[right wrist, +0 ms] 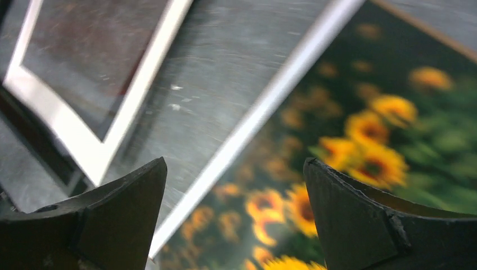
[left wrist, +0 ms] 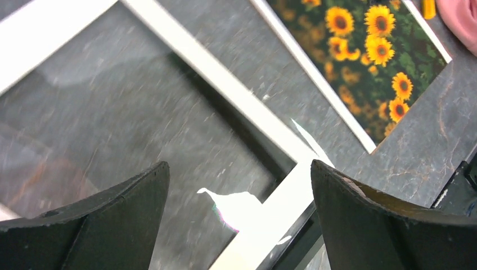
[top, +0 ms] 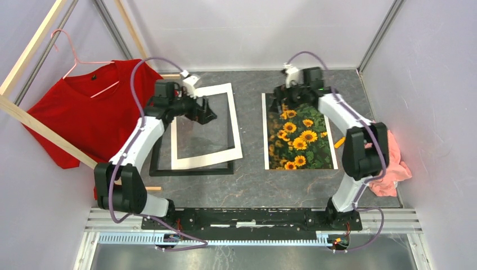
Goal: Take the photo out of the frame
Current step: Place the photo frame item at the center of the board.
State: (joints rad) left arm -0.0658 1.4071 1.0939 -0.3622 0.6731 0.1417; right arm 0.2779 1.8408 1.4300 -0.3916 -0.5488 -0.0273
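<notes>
The photo (top: 301, 138) of sunflowers lies flat on the table right of centre, outside the frame; it also shows as the photo (left wrist: 365, 62) and the photo (right wrist: 349, 112). The black frame (top: 191, 169) lies at left with a white mat (top: 205, 157) resting askew on it. My left gripper (top: 205, 111) hovers open over the mat's far right part; in its wrist view the left gripper (left wrist: 239, 185) holds nothing, with the mat (left wrist: 225, 84) and frame (left wrist: 292, 236) below. My right gripper (top: 281, 95) stands open above the photo's far left corner; the right gripper (right wrist: 235, 185) is empty.
A red T-shirt (top: 90, 112) on a pink hanger hangs from a pale wooden rack (top: 34, 121) at left. A pink cloth (top: 394, 169) lies at the right, beside the right arm. A small orange thing (top: 339, 142) sits by the photo's right edge. Walls enclose the table.
</notes>
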